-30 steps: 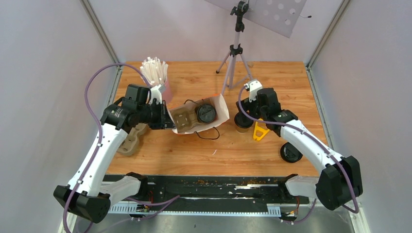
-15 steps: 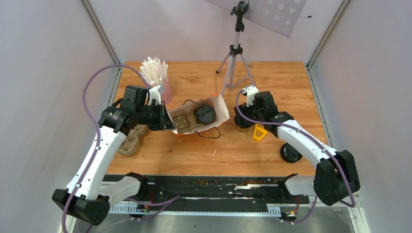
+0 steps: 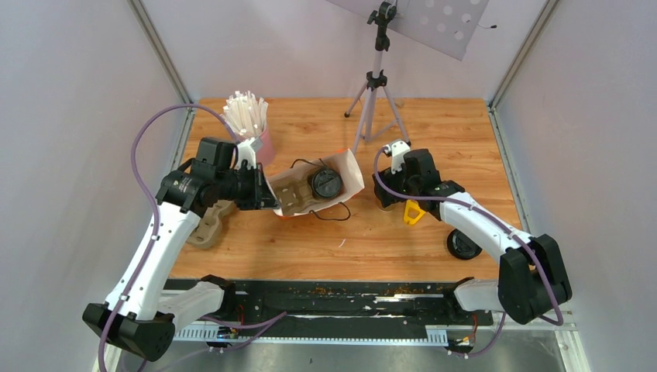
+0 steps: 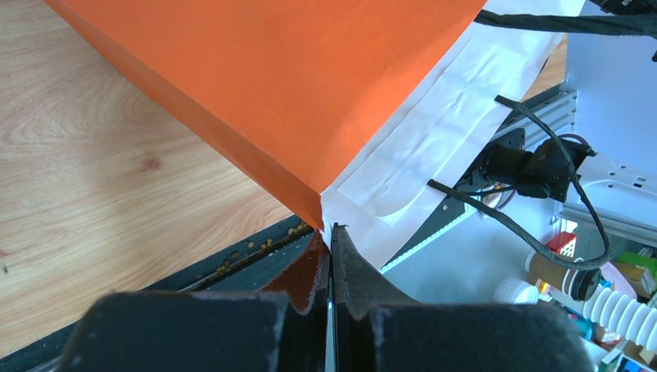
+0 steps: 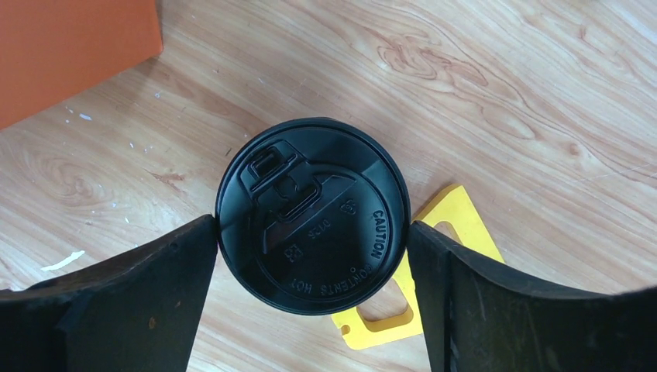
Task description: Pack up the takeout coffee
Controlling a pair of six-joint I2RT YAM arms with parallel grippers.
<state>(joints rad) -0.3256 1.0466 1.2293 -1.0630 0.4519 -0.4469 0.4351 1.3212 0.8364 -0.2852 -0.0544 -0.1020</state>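
The takeout coffee point(image 5: 312, 215), a cup under a black round lid, stands upright on the wooden table right of the bag. My right gripper point(image 5: 312, 232) is over it, open, with one finger close against each side of the lid. In the top view the gripper point(image 3: 385, 194) covers most of the cup point(image 3: 383, 203). The orange-and-white paper bag point(image 3: 350, 177) stands open. Inside it sits a pulp cup tray point(image 3: 293, 194) holding another black-lidded cup point(image 3: 327, 183). My left gripper point(image 4: 329, 232) is shut on the bag's edge point(image 4: 310, 77).
A yellow plastic piece point(image 5: 457, 225) lies beside the coffee. A loose black lid point(image 3: 463, 245) rests near the right arm. A second pulp tray point(image 3: 208, 226) lies under the left arm. A pink cup of white sticks point(image 3: 248, 116) and a tripod point(image 3: 376, 85) stand at the back.
My right gripper has moved slightly left and down over the coffee cup, and its jaws have narrowed towards the lid. The left gripper and the bag have stayed put.
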